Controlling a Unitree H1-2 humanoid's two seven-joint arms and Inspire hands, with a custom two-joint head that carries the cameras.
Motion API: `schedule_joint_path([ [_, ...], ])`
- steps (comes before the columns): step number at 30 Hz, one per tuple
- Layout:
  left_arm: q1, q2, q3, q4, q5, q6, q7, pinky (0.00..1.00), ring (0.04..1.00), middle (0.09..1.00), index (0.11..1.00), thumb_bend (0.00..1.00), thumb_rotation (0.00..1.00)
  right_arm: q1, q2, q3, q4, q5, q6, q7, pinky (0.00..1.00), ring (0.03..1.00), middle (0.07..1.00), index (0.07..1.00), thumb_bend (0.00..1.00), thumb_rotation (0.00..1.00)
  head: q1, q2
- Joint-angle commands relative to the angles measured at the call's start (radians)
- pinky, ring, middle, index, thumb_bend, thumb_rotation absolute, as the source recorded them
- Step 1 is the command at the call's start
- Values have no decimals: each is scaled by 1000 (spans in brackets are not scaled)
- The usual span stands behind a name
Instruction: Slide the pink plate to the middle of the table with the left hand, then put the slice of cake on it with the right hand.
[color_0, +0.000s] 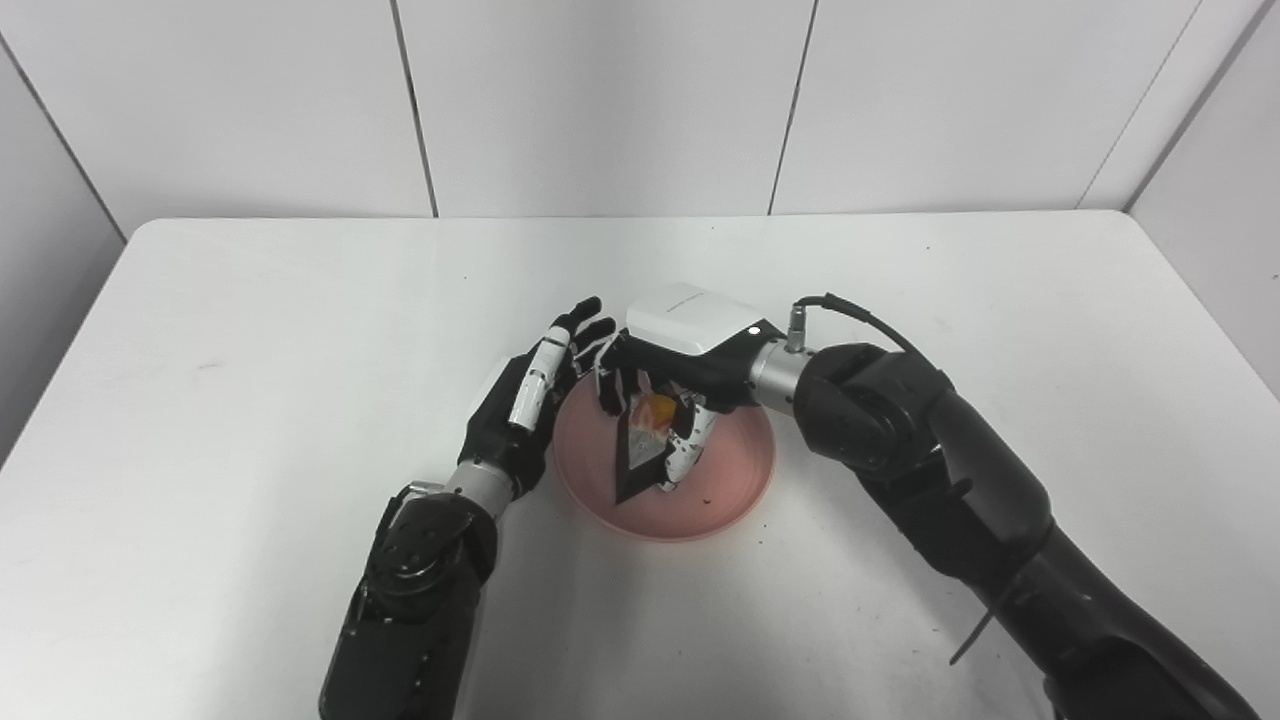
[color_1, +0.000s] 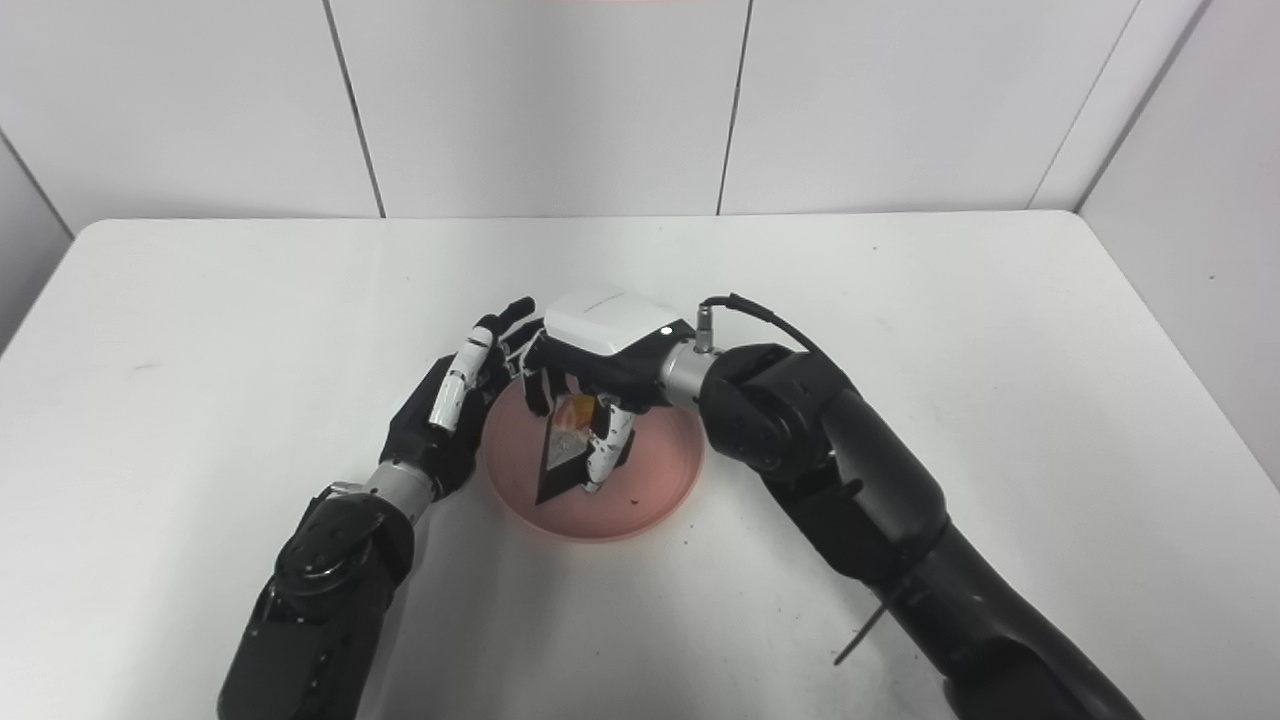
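The pink plate lies near the middle of the white table. A dark wedge of cake with an orange topping is over the plate's left half, its tip touching the plate. My right hand reaches over the plate from the right and is shut on the slice of cake, fingers on both sides of it. My left hand rests against the plate's left rim with its fingers apart and extended, holding nothing.
A few dark crumbs lie on the plate's near part. A black cable loops off my right wrist. Grey wall panels close in the table at the back and both sides.
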Motion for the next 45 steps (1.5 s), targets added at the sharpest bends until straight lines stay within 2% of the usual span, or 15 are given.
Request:
schedule_joint_path([
  [1, 10, -7, -12, 6, 13, 65, 2, 886, 896, 908, 895, 322, 1000, -24, -7, -5, 5, -1, -46, -32, 238, 307, 474, 488, 527, 0, 2, 4],
  [8, 9, -3, -18, 5, 17, 60, -4, 885, 899, 907, 898, 321, 1000, -21, -12, 8, 57, -19, -78, -69, 215, 288, 473, 488, 527, 0, 5, 9],
  [19, 8, -6, -19, -3, 22, 70, 4, 885, 895, 900, 891, 326, 1000, -11, -20, 8, 23, -57, -72, -80, 213, 283, 473, 490, 528, 0, 6, 14],
  [21, 8, -6, -20, -2, 21, 68, 4, 882, 894, 900, 893, 326, 1000, -9, -22, 5, 3, -65, -61, -69, 279, 358, 479, 491, 528, 0, 5, 15],
  [23, 8, -6, -19, -2, 20, 70, 7, 881, 894, 900, 894, 328, 1000, -11, -26, 2, -17, -68, -48, -48, 332, 422, 443, 532, 521, 0, 6, 15],
  [24, 8, -7, -18, -2, 19, 71, 8, 877, 892, 897, 891, 328, 1000, -12, -27, 1, -26, -68, -41, -36, 387, 486, 537, 514, 520, 71, 6, 15],
  [25, 8, -8, -16, -1, 17, 72, 9, 875, 891, 896, 890, 328, 1000, -13, -30, -2, -41, -70, -29, -15, 415, 519, 585, 505, 519, 107, 6, 15],
  [26, 7, -8, -15, 0, 14, 73, 9, 875, 892, 894, 884, 328, 1000, -15, -32, -4, -55, -75, -17, 6, 432, 548, 637, 668, 679, 231, 6, 15],
  [28, 7, -9, -13, 0, 11, 76, 9, 876, 893, 896, 886, 329, 1000, -20, -35, -7, -91, -91, 21, 64, 477, 622, 722, 794, 829, 376, 6, 15],
  [31, 7, -11, -11, -1, 10, 78, 10, 876, 890, 893, 886, 323, 1000, -26, -35, -14, -135, -108, 61, 132, 530, 713, 795, 855, 933, 473, 6, 15],
  [32, 7, -11, -11, -2, 12, 79, 12, 876, 890, 892, 886, 322, 1000, -30, -36, -19, -152, -107, 80, 160, 536, 723, 804, 862, 944, 484, 6, 15],
  [33, 8, -12, -11, -3, 13, 80, 13, 875, 889, 893, 886, 323, 1000, -33, -36, -23, -164, -107, 92, 181, 567, 763, 851, 895, 980, 501, 6, 15],
  [39, 3, -11, -16, 1, 20, 79, 15, 881, 897, 902, 891, 323, 1000, -56, -35, -44, -227, -121, 165, 300, 633, 854, 957, 980, 1000, 520, 5, 16],
  [45, 3, -9, -15, 0, 16, 82, 12, 884, 898, 902, 888, 321, 1000, -72, -39, -53, -252, -127, 204, 361, 682, 915, 999, 1000, 1000, 511, 6, 17],
])
